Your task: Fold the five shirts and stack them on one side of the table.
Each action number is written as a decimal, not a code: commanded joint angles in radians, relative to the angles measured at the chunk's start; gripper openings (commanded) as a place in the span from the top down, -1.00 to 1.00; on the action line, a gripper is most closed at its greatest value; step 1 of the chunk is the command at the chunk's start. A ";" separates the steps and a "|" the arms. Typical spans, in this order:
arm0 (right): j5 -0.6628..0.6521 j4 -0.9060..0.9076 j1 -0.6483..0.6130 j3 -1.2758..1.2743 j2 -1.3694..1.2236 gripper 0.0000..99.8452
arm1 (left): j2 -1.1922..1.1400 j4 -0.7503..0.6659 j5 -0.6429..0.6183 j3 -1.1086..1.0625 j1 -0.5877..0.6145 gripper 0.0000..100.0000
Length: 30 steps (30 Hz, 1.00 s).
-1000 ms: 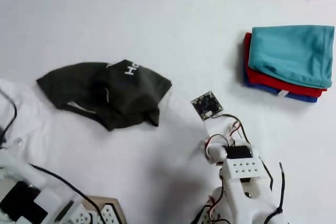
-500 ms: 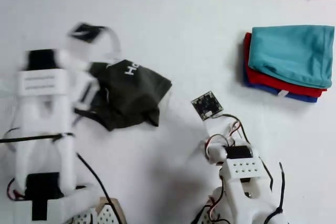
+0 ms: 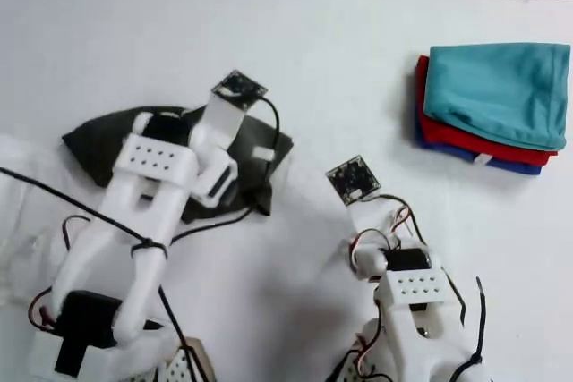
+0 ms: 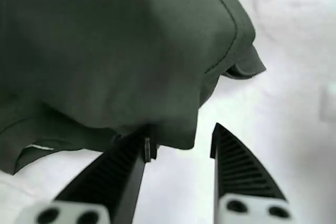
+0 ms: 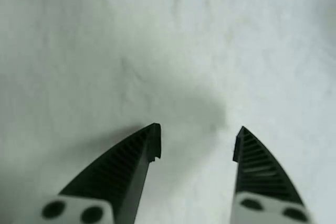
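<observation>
Across the table (image 3: 358,42), the left arm (image 3: 134,203) has swung in within the last second and now hangs over the dark shirt (image 4: 115,51), crumpled left of centre. The stack (image 3: 492,105) (three folded) sits far right. The left gripper (image 4: 181,129) is spread at the shirt's hem, likely for a grasp; the right gripper (image 5: 197,129), also spread, hovers over bare table.

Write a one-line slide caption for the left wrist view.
Open left pincer at the edge of a crumpled dark shirt on the white table.
</observation>
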<state>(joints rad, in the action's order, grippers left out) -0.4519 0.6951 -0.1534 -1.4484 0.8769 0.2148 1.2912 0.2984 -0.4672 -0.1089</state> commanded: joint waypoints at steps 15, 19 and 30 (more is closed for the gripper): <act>0.006 -0.015 0.010 0.003 0.025 0.54 | -0.229 0.094 -0.037 0.395 0.054 0.94; 0.008 -0.015 0.012 0.005 0.028 0.54 | -0.187 0.222 -0.037 0.550 0.054 0.95; 0.098 0.116 -0.119 0.232 0.019 0.54 | -0.166 0.327 -0.035 0.855 0.305 0.95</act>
<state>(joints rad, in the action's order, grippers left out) -0.3705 0.7718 -0.1918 -1.3011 0.8769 0.0000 1.6210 0.2708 0.3153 0.1028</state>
